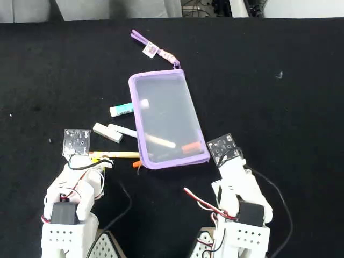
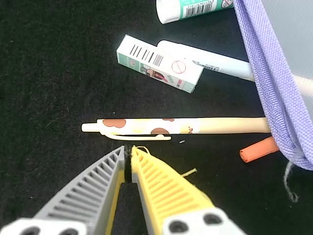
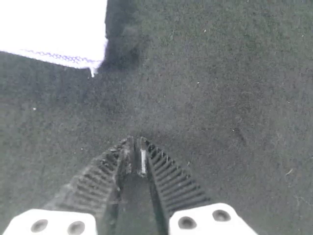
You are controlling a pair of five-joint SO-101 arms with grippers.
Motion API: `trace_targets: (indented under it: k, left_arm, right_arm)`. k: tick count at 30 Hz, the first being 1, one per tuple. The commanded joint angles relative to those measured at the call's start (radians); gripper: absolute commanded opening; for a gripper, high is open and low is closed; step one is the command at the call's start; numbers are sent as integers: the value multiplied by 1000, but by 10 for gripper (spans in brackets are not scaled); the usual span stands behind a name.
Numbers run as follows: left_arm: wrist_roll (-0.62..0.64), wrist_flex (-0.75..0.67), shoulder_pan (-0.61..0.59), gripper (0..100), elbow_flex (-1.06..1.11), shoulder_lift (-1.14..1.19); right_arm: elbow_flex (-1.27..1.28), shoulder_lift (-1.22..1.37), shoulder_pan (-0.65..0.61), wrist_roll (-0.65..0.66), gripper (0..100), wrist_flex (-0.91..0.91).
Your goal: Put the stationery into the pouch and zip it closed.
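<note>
A clear pouch (image 1: 166,118) with purple edging lies mid-table, a few items showing through it. Beside its left edge lie a glue stick (image 1: 121,109), a boxed eraser (image 1: 107,132), a white pen (image 1: 122,130) and a cream patterned pen (image 1: 114,155); an orange tip (image 1: 136,163) pokes out at the pouch corner. My left gripper (image 2: 128,152) is shut and empty, just short of the cream pen (image 2: 181,126). The eraser (image 2: 159,69), the glue stick (image 2: 193,9) and the pouch edge (image 2: 268,83) lie beyond it. My right gripper (image 3: 135,145) is shut over bare cloth near the pouch corner (image 3: 54,29).
A black cloth (image 1: 279,97) covers the table. The pouch's zipper pull with a tag and purple cord (image 1: 150,48) trails toward the far edge. Both arm bases (image 1: 67,226) stand at the near edge.
</note>
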Motion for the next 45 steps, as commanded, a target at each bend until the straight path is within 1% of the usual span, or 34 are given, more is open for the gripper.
trace_targets:
  k: [1,4,9,13,15,17,20,24,27,31,41,45]
  left_arm:
    - [-6,3,2,30,21,-2]
    - [-6,3,2,30,21,-2]
    - [-6,3,2,30,21,-2]
    - [-6,3,2,30,21,-2]
    - [-6,3,2,30,21,-2]
    - [-6,3,2,30,21,-2]
    - [-6,3,2,30,21,-2]
    - [-6,3,2,30,21,-2]
    - [-6,3,2,30,21,-2]
    - [-6,3,2,30,21,-2]
    - [-6,3,2,30,21,-2]
    - [-6,3,2,30,21,-2]
  right_arm:
    - [-1,-88,-14,8,11,-21]
    - [-2,-88,-14,5,11,-114]
    - [-4,-88,-14,0,11,-203]
    - [-39,-81,-14,0,14,-218]
    - [-74,-79,-14,0,44,-209]
    - [-125,-79,-17,-2,108,-193]
    - [-213,-77,-58,-3,175,-158]
    - [-305,-76,-137,-68,176,-130]
    - [-329,-30,-201,-75,177,-155]
    - [-443,162,-236,-78,177,-201]
    - [-937,895,-238,-78,177,-350]
    - [-1087,1145,-285,-69,177,-433]
